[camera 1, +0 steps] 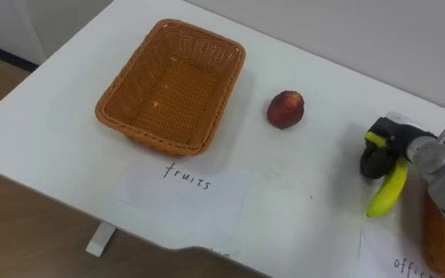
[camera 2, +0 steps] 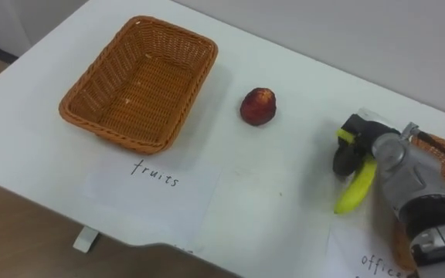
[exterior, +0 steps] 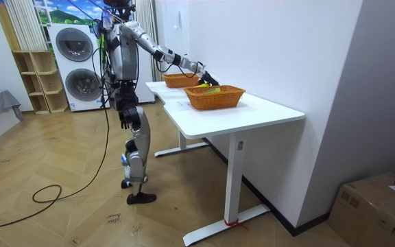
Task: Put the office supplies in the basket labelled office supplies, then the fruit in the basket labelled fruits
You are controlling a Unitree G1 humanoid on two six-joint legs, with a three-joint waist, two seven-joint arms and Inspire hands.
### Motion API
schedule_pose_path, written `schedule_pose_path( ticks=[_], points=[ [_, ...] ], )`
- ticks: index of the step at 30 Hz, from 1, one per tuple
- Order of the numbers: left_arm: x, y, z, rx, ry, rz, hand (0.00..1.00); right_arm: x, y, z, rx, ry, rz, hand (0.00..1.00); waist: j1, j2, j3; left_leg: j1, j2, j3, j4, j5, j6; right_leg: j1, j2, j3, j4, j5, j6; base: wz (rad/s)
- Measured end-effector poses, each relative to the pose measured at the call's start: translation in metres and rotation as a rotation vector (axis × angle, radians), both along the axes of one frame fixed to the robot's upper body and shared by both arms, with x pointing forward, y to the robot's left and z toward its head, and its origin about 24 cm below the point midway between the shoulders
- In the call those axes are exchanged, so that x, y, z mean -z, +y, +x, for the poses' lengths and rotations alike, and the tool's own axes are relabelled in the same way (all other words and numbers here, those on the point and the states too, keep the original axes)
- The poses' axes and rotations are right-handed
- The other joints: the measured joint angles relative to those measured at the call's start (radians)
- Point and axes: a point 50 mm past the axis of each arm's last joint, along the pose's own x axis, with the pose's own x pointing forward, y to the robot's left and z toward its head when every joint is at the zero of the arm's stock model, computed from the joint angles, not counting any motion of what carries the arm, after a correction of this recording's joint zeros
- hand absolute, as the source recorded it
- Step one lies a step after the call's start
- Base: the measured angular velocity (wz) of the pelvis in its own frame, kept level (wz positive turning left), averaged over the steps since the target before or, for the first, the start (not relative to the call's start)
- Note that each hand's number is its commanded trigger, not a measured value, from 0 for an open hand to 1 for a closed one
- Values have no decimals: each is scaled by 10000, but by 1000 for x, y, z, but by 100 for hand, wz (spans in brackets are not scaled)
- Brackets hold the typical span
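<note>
R hand [camera 1: 382, 148] has fingers curled round upper end of banana [camera 1: 387, 193], just beside office basket [camera 1: 439, 239]. Red fruit [camera 1: 285, 109] sits on table [camera 1: 300, 216] btwn hand & fruit basket [camera 1: 126, 73].

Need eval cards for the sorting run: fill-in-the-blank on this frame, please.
1. The fingers of the right hand curl round a ___.
2. The left basket is ___.
3. The red fruit lies on the ___, right of that basket.
Answers: banana; empty; table.
</note>
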Motion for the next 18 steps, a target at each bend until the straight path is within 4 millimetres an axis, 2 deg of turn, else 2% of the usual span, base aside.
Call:
schedule_pose_path(
  ticks=[6, 15, 18],
  points=[
    [0, 1, -3, -81, -24, 17, 0, -1, 5, -2, -205, -152, 105, 100, -52, 14, -3, 81, 15, 22, -27, 0, -1, 53, 24, 36, -1, 0, 0, -1],
    [0, 2, -8, -420, -84, -114, 0, -9, 30, -4, -1476, -241, 572, 100, -287, 12, -12, 415, 28, 222, -177, 2, 0, 258, -2, 278, -3, -1, 2, -6],
    [0, 3, -9, -650, -134, -102, 0, -13, 35, -4, -1739, -388, 688, 100, -386, -21, -43, 486, 31, 256, -193, 3, -1, 296, 10, 299, 1, -1, 3, -3]
  ],
)
